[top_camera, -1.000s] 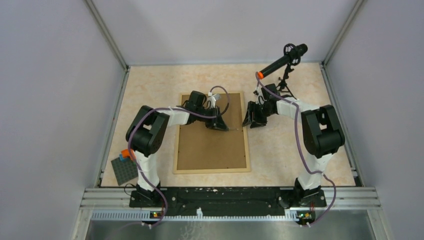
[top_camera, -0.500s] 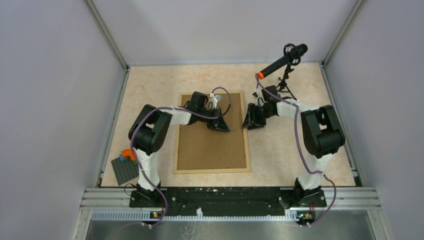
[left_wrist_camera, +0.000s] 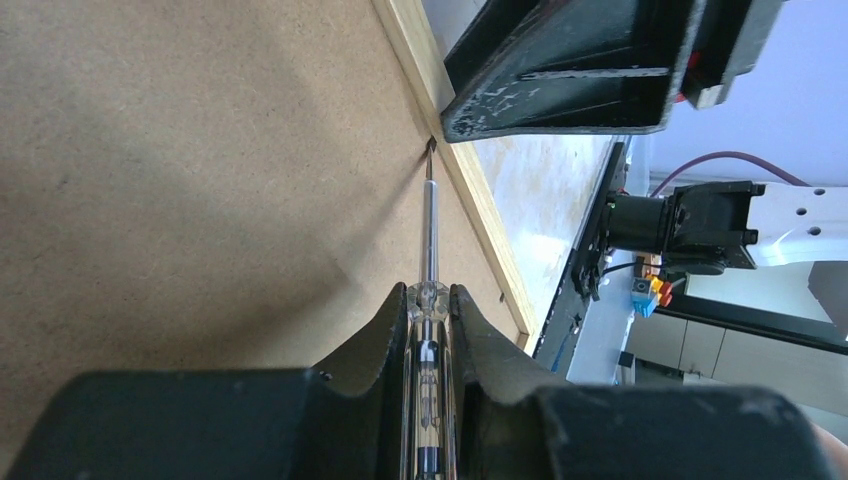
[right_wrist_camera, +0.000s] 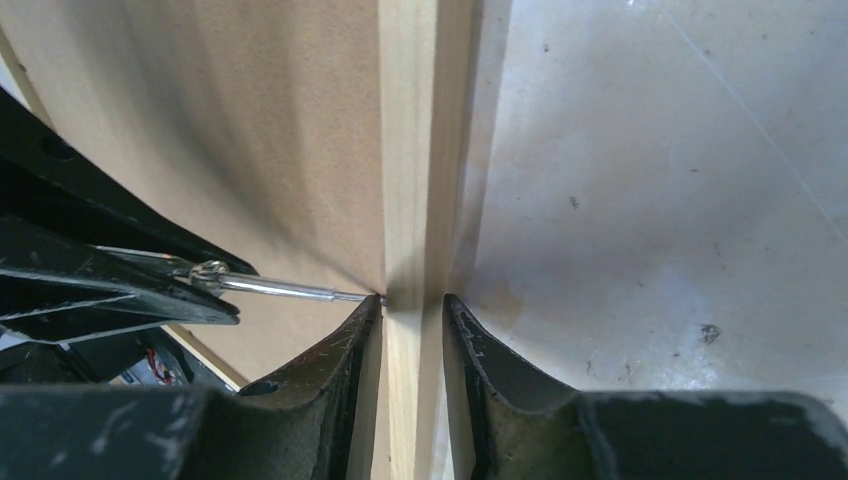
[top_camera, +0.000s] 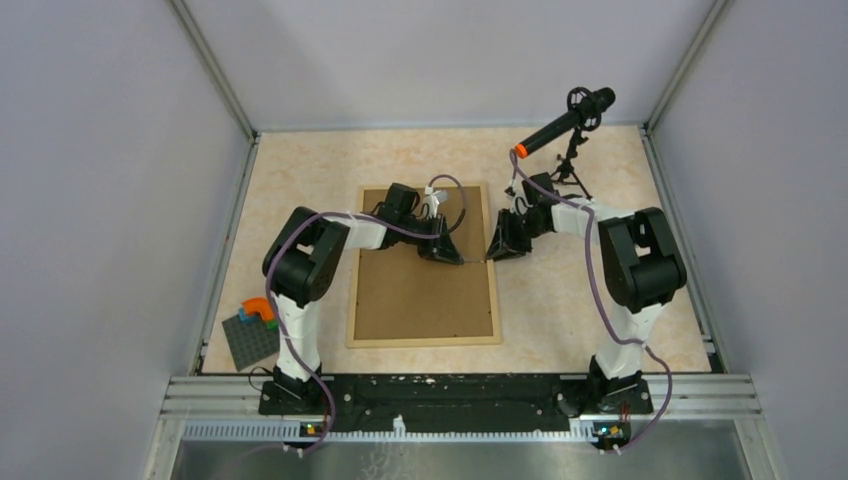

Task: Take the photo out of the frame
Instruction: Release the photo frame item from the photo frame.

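At the near left corner of the beige marbled counter [top_camera: 560, 300] sits a small dark grey studded baseplate [top_camera: 248, 342] with an orange brick [top_camera: 258, 308] on its far edge. At the counter's middle lies the large thin light-wood rectangular picture frame [top_camera: 420, 300], flat and back side up, so its brown fibreboard faces the camera. The photo is hidden in every view. Over the far half of the frame, the left claw [left_wrist_camera: 430, 296] is clenched on a thin metal tool with a clear handle [left_wrist_camera: 428, 230]. It lies low across the board, and its tip meets the seam where the board joins the frame's right rail. At that same spot the right claw [right_wrist_camera: 410, 300] straddles the right rail and grasps it, one finger [right_wrist_camera: 350, 345] on the board side just beside the tool tip, the other on the counter side. Near the far right corner, a black telescope [top_camera: 565, 120] with an orange tip stands on a small tripod.
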Available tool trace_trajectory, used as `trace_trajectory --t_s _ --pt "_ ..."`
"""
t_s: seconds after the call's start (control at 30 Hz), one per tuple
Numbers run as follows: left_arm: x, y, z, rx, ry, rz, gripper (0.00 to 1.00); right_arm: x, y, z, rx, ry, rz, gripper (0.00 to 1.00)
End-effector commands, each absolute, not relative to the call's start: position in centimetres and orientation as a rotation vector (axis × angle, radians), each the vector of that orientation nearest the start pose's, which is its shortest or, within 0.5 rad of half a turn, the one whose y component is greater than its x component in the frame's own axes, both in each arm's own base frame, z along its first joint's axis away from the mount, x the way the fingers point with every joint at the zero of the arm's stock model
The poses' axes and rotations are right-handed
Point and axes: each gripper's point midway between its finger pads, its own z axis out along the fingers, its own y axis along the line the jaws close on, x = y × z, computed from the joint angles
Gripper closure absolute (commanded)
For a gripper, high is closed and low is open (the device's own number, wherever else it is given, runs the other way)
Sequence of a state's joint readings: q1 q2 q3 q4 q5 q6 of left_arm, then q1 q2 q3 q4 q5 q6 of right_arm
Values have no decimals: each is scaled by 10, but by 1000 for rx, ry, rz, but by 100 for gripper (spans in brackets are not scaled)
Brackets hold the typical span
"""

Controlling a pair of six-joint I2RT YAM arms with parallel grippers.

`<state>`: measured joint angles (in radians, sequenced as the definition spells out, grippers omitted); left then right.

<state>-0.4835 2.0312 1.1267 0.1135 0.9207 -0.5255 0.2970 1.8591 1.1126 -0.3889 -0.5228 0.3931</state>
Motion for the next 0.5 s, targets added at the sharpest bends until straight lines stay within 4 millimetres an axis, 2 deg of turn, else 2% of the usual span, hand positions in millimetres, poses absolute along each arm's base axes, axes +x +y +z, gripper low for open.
trace_trajectory --t_s 0.0,0.2,0.47 --pt "309 -339 42 462 2465 -1521 100 327 200 17 -15 2802 869 73" --pt "309 -342 34 449 2484 -1530 100 323 199 7 13 2827 862 78" --pt "306 -346 21 433 2511 -1549 100 314 203 -8 23 2875 842 94"
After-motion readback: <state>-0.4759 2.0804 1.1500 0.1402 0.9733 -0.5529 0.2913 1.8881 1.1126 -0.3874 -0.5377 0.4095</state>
